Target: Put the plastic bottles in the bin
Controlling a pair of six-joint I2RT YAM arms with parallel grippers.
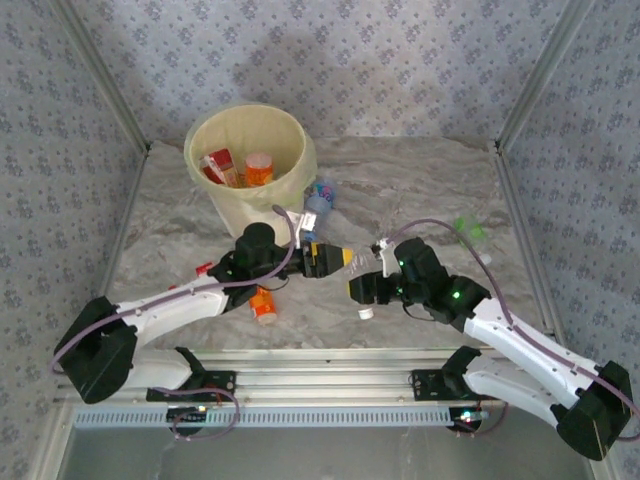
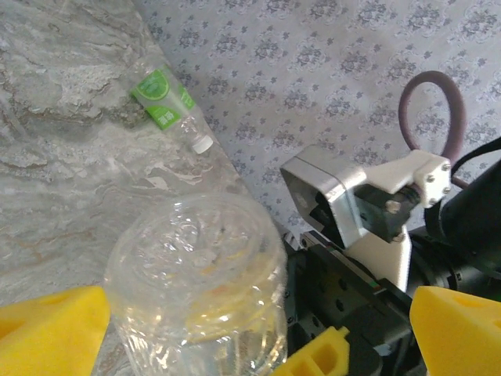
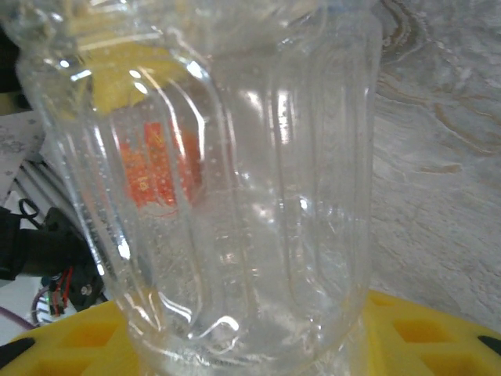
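**Operator:** Limits of the bench [image 1: 420, 190]?

**Tech:** Walled by patterned panels at the back and on both sides. Framed by metal posts [image 1: 535, 80] slanting up from the far corners. Closed along the near edge by a slotted rail [image 1: 330, 372], with both arm bases beside it.

**Operator:** Open room for moving?

**Tech:** Bare marble across the far right, between the blue-capped bottle [image 1: 320, 200] and the green-labelled bottle [image 1: 468, 230] [image 2: 166, 100] near the right edge. Tighter on the left, with the bin [image 1: 240, 205] at the far left. Blue-capped bottle just beside its right wall. Loose orange bottle [image 1: 264, 303] lying close against the left forearm.

**Operator:** Inside the bin?

**Tech:** A red-labelled bottle [image 1: 220, 166] and a binned orange bottle [image 1: 259, 170], side by side at the bottom.

**Operator:** Left gripper [image 1: 322, 260] [image 2: 254, 329]?

**Tech:** Spread to full width around the base of the clear bottle [image 1: 345, 258] [image 2: 196, 290] [image 3: 227, 196]. Clamped on nothing, with a plain gap on one side. On the other side, touching or just apart; cannot tell which.

**Operator:** Right gripper [image 1: 365, 285]?

**Tech:** Partly closed and clamped across the clear bottle. Yellow fingers [image 3: 423, 337] pressed against the ribbed wall on one side, with more yellow visible through the plastic on the other.

**Operator:** Position of the clear bottle?

**Tech:** Mid-bench, between the two grippers, lying roughly level. In front of the bin and to its right, outside the rim.
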